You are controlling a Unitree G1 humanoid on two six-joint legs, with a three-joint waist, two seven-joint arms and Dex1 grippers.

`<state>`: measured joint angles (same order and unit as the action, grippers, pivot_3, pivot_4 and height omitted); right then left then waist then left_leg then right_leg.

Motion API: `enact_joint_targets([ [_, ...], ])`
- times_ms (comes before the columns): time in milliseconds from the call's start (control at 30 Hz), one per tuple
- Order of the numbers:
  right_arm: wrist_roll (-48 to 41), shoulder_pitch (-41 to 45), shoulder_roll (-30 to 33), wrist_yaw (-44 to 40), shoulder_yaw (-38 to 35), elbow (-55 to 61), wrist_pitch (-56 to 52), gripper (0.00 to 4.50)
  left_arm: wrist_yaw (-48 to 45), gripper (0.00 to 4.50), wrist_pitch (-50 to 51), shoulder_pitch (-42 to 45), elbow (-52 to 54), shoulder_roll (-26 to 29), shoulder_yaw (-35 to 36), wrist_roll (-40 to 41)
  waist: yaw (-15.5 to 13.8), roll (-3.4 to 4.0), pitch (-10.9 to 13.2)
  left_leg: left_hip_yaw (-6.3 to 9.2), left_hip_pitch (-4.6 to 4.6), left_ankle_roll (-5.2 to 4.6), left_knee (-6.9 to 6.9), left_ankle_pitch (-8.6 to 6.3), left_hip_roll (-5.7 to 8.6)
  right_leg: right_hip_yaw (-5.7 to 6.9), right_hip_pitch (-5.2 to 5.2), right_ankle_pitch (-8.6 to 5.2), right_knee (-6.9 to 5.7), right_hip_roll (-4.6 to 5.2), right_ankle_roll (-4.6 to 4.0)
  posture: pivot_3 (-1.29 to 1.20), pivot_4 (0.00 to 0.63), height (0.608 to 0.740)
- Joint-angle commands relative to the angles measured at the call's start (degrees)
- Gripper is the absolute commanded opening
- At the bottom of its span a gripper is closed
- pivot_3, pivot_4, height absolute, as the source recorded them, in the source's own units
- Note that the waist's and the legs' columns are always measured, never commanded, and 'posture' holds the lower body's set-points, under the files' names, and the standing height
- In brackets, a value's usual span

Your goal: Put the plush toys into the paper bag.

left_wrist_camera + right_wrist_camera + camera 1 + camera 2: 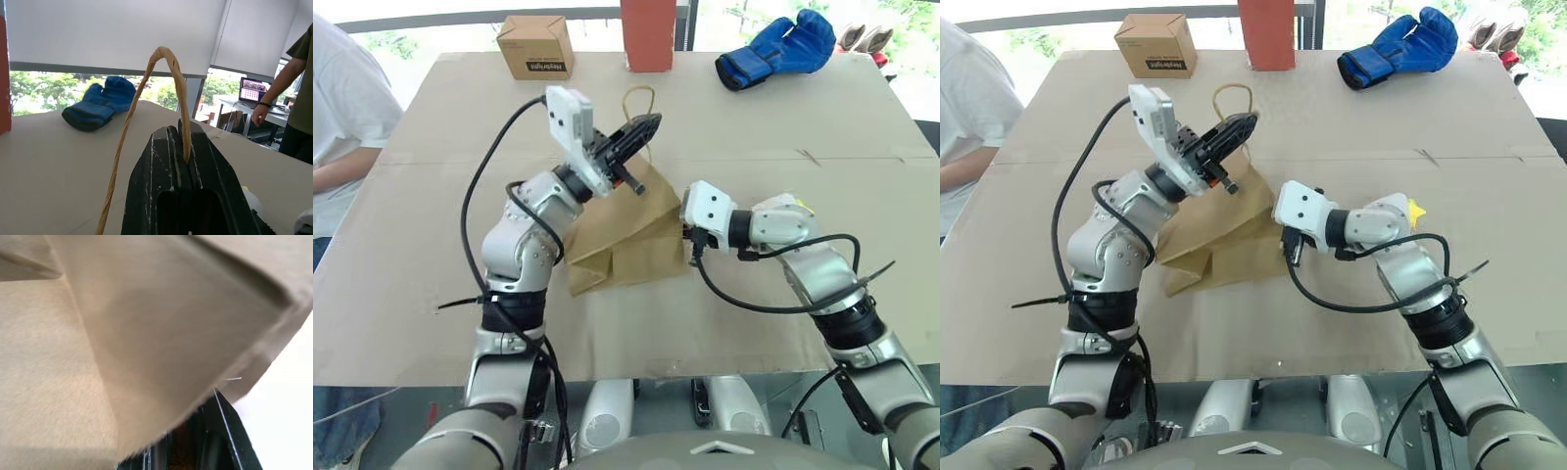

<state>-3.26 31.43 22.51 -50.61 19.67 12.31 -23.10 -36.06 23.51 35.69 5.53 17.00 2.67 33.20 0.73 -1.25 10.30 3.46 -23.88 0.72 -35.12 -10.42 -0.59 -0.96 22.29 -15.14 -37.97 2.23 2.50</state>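
Left gripper: raised above the table, its two black fingers pressed together on a tan loop handle of the paper bag; the loop arches up out of the pinch.

Right gripper: low at the bag's right edge, pointing left into the paper. Its fingers are hidden by the bag in the head views; the wrist view has brown paper lying over them. It reads as closed, apparently on the bag's edge, though the grip itself is not visible.

Paper bag: middle of the table between the two arms, crumpled and partly lifted at its far end by the handle, the near part resting on the tabletop.

Plush toys: a yellow tip and a bit of white peek out just behind the right forearm, probably the rocket toy; the brown round one I cannot place.

Surroundings: blue boxing glove far right, small cardboard box far left, a red upright box between them; a person in a white shirt at the left edge.

Progress: early, by my judgement. The bag is being held and opened; no toy can be seen inside, so both appear left to load.
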Motion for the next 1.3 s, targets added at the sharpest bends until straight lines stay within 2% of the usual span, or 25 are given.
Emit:
enact_joint_targets([
  [33,-0.54,-1.56,0.12,2.82,-1.43,7.17,-3.52,0.05,-4.45,0.00,-3.53,3.93,-0.70,-1.42,-4.10,-2.37,0.03,0.00,0.00,0.01,0.00,0.00,0.00,0.00,0.00,0.01,0.00,0.00,0.00,0.00,0.00,0.00,0.150,0.740],
  [167,0.32,-2.64,-0.35,6.46,-2.10,9.41,-6.82,0.05,-10.08,0.00,-6.85,4.25,0.14,-0.08,-7.84,-5.43,0.25,0.00,0.00,0.03,0.00,0.00,0.01,0.00,-0.01,0.02,0.00,0.00,-0.01,-0.02,0.00,0.00,0.150,0.740],
  [267,-0.31,-3.01,-0.20,7.25,-2.20,10.20,-7.76,0.05,-11.62,0.00,-7.26,3.73,0.68,0.38,-7.71,-5.21,0.30,0.00,0.00,0.02,0.02,0.00,0.02,0.00,-0.02,0.01,0.01,0.00,-0.01,-0.02,0.00,0.00,0.150,0.740],
  [433,-2.19,-3.72,1.41,6.82,-3.99,10.66,-8.29,0.05,-18.27,0.00,-9.09,5.58,-1.06,4.42,-7.88,-6.12,0.21,0.00,0.00,0.02,0.01,0.00,0.02,0.00,-0.01,0.01,0.00,-0.01,0.01,-0.02,0.01,0.00,0.150,0.740],
  [667,-3.39,-4.02,0.82,7.72,-3.04,10.66,-8.07,0.05,-18.80,0.00,-7.53,6.68,-2.17,5.30,-7.18,-6.27,0.15,-0.01,0.01,0.03,0.00,-0.01,0.00,-0.01,-0.01,0.03,0.00,-0.02,0.01,-0.01,0.02,0.00,0.150,0.740],
  [800,-0.11,-1.89,-2.23,8.65,1.76,3.93,-3.20,0.05,-19.66,0.00,-5.40,3.07,3.34,4.65,-4.94,-0.58,0.82,-0.01,0.01,0.01,0.02,-0.01,0.02,-0.01,-0.04,0.01,0.01,-0.02,0.00,-0.04,0.02,0.00,0.150,0.740],
  [967,3.20,2.62,-6.38,7.55,6.31,-9.15,6.36,0.05,-19.20,0.00,-5.34,0.44,5.93,5.42,-4.87,-0.76,1.26,0.00,0.01,0.03,0.02,-0.01,0.00,0.00,-0.05,0.03,0.00,-0.01,-0.04,-0.05,0.01,0.00,0.150,0.740],
  [1067,1.94,3.98,-8.86,5.71,6.08,-15.63,8.44,0.05,-18.42,0.00,-4.98,-0.97,7.33,5.48,-4.14,-0.27,1.26,-0.01,0.00,0.01,0.04,-0.01,-0.01,0.00,-0.04,0.01,-0.02,0.00,-0.02,-0.05,0.01,0.00,0.150,0.740],
  [1100,1.38,4.04,-9.51,5.50,5.45,-16.85,9.16,0.59,-17.93,0.00,-4.78,-2.03,7.86,5.96,-3.73,-0.51,1.19,-0.01,0.01,0.04,0.04,-0.01,-0.01,0.00,-0.04,0.02,-0.02,0.00,-0.03,-0.05,0.01,0.00,0.150,0.740],
  [1167,1.64,3.75,-9.92,5.99,4.48,-18.00,10.73,1.10,-16.55,0.00,-4.24,-4.59,8.82,7.20,-2.34,-0.92,1.28,0.00,0.01,0.05,0.02,-0.01,0.00,0.00,-0.05,0.02,-0.02,0.00,-0.02,-0.05,0.01,0.00,0.150,0.740],
  [1267,1.16,2.10,-9.36,6.92,2.65,-14.96,9.89,2.27,-15.18,0.00,-3.82,-8.04,10.21,8.63,-0.13,-0.35,1.30,0.00,0.01,0.04,0.02,-0.01,0.00,0.00,-0.05,0.01,-0.01,0.00,-0.03,-0.04,0.00,0.00,0.150,0.740],
  [1300,1.14,1.33,-8.92,7.30,1.97,-13.22,9.16,3.02,-14.81,0.00,-3.88,-9.34,10.60,9.01,0.63,-0.19,1.26,0.00,0.01,0.06,0.03,-0.01,0.01,0.00,-0.06,0.02,0.00,0.00,-0.04,-0.04,0.00,0.00,0.150,0.740],
])
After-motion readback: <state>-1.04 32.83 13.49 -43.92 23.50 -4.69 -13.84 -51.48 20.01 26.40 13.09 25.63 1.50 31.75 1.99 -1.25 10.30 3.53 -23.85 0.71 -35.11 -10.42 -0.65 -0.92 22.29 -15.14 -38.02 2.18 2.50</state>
